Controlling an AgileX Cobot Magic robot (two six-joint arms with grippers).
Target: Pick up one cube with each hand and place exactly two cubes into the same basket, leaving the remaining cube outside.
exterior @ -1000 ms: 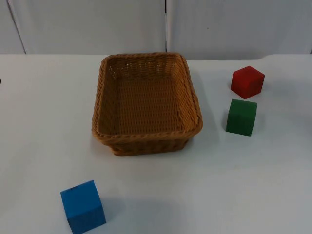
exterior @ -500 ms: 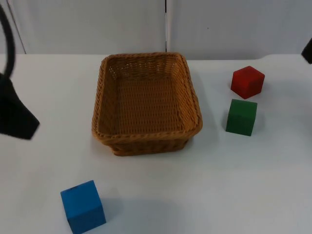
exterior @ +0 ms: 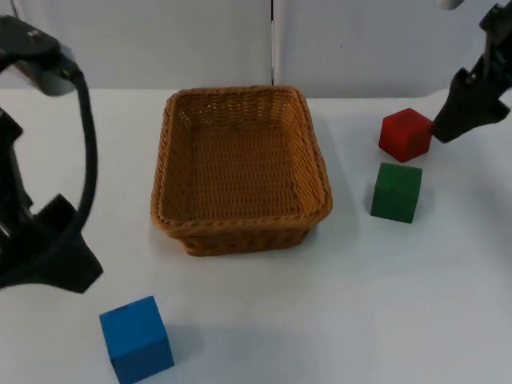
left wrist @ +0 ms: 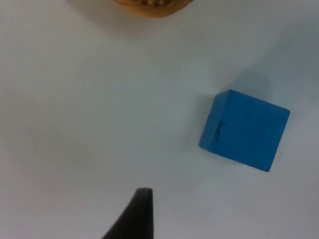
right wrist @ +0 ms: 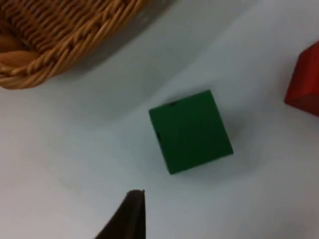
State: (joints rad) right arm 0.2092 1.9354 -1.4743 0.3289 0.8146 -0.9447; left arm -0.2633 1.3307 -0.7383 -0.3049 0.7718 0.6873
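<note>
While both arms are reaching in, we are centring each gripper over its cube — left gripper [exterior: 48,268] near the blue cube [exterior: 136,338], right gripper [exterior: 472,108] by the green cube [exterior: 396,192] — basket [exterior: 240,228] empty, both grippers open wide.

Even, bright overhead light, no glare on the white table [exterior: 384,304]. Soft short shadows: beside the blue cube [exterior: 136,338], right of the basket [exterior: 240,168], around the green cube [right wrist: 191,131]. Left arm [exterior: 40,240] is dark and slightly smeared. Wrist views are soft; the fingertip [left wrist: 134,219] is out of focus.
</note>
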